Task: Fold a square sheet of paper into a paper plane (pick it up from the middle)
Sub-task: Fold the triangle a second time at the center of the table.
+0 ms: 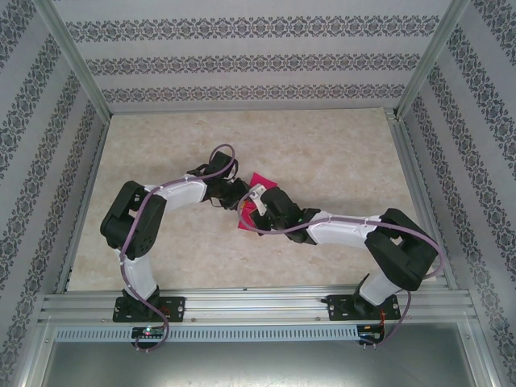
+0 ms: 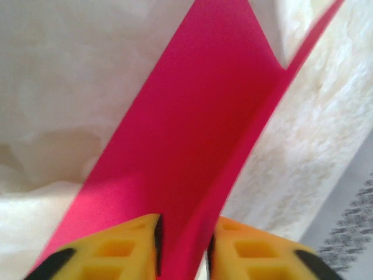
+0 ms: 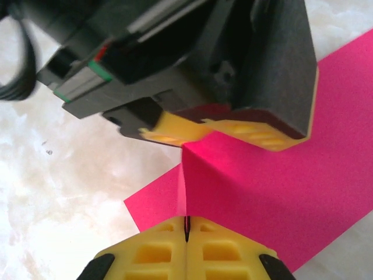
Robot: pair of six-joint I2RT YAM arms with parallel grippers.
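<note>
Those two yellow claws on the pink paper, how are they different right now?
The left gripper has a gap between its fingers, and a raised fold of the pink paper runs through that gap. The right gripper has its fingers pressed together, pinching a crease of the paper. Both have yellow fingers, and they face each other closely over the same sheet.

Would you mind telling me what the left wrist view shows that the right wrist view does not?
Left wrist view: the left fingers apart, a raised fold of the magenta-pink square sheet of paper between them, and patterned wall. Right wrist view: the right fingers shut on the paper's crease, the left arm's black housing opposite. Both: that paper over the cream marbled table.
</note>
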